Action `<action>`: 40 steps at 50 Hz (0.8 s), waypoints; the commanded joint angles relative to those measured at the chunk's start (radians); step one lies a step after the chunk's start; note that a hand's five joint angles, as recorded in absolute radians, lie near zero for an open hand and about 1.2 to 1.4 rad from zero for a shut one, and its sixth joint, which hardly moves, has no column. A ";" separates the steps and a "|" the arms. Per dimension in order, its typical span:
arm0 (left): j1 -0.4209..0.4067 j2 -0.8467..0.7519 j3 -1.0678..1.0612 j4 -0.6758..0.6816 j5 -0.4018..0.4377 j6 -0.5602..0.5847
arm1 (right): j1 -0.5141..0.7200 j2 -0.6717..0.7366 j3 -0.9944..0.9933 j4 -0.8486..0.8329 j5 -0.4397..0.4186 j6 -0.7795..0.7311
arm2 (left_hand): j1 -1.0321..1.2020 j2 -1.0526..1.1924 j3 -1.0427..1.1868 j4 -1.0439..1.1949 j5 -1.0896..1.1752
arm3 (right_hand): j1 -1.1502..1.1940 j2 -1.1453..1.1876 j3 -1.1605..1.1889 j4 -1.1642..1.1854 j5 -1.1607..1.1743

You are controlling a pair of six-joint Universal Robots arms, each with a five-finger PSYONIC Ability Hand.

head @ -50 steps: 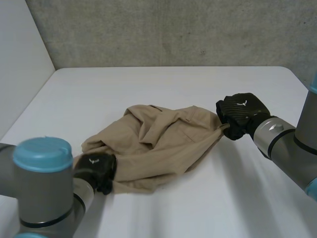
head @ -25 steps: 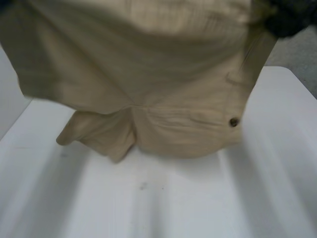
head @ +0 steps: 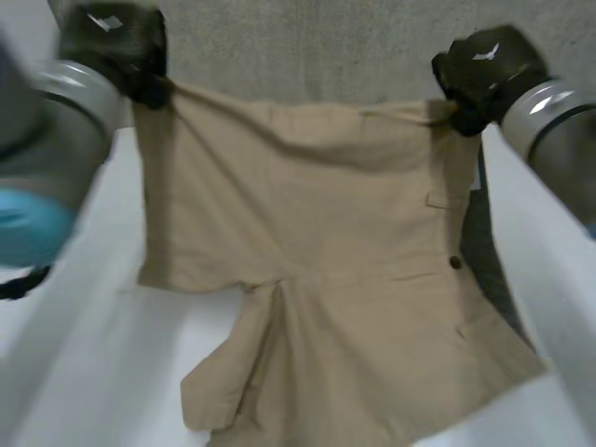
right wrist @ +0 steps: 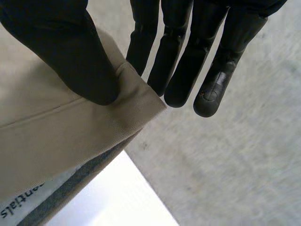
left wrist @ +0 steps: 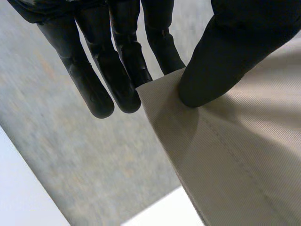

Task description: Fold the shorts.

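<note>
The tan shorts (head: 317,279) hang spread out in the air above the white table (head: 84,354), waistband uppermost, legs trailing down toward the table's near side. My left hand (head: 116,42) pinches one waistband corner (left wrist: 160,99) between thumb and fingers. My right hand (head: 484,70) pinches the opposite waistband corner (right wrist: 136,94) the same way, thumb pressed on the cloth. A small dark button (head: 454,264) and a pocket flap sit on the side below my right hand.
A grey concrete wall (head: 307,47) stands behind the table. A white wall panel closes off the left side. A label with printed letters (right wrist: 21,202) shows inside the waistband by my right hand.
Both hands have lifted the shorts from a crumpled heap on the table up into the air and pulled the waistband taut between them.
</note>
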 commanded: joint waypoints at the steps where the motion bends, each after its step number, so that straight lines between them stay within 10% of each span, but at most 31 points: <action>1: 0.016 -0.481 0.469 0.148 -0.104 0.056 | 0.005 0.300 -0.196 -0.362 0.171 0.039 | 0.269 0.196 0.204 0.199 0.245 | 0.437 0.213 0.214 0.204 0.259; 5: -0.001 -0.677 0.700 0.215 -0.112 0.146 | 0.006 0.449 -0.276 -0.609 0.186 0.025 | 0.098 0.024 0.033 0.028 0.074 | 0.437 0.213 0.214 0.204 0.259; 7: -0.006 -0.724 0.734 0.258 -0.109 0.159 | 0.008 0.533 -0.327 -0.601 0.137 -0.003 | -0.581 -0.655 -0.646 -0.651 -0.605 | -0.758 -0.982 -0.981 -0.991 -0.936; 8: -0.012 -0.740 0.737 0.304 -0.103 0.161 | 0.008 0.556 -0.342 -0.573 0.120 -0.016 | -0.953 -1.026 -1.017 -1.023 -0.977 | -0.784 -1.008 -1.008 -1.017 -0.963; 23: -0.065 -0.532 0.351 0.409 -0.108 0.159 | -0.037 0.371 -0.025 -0.355 0.051 0.003 | -0.953 -1.026 -1.017 -1.023 -0.977 | -0.784 -1.008 -1.008 -1.017 -0.963; 35: -0.200 -0.148 -0.281 0.289 -0.111 0.120 | -0.291 0.201 0.224 -0.130 -0.354 -0.024 | -0.873 -0.946 -0.937 -0.943 -0.897 | -0.784 -1.008 -1.007 -1.017 -0.962; 40: -0.269 -0.082 -0.449 0.254 -0.111 0.028 | -0.366 0.224 0.216 -0.074 -0.470 -0.102 | -0.706 -0.779 -0.770 -0.776 -0.730 | -0.375 -0.599 -0.599 -0.608 -0.554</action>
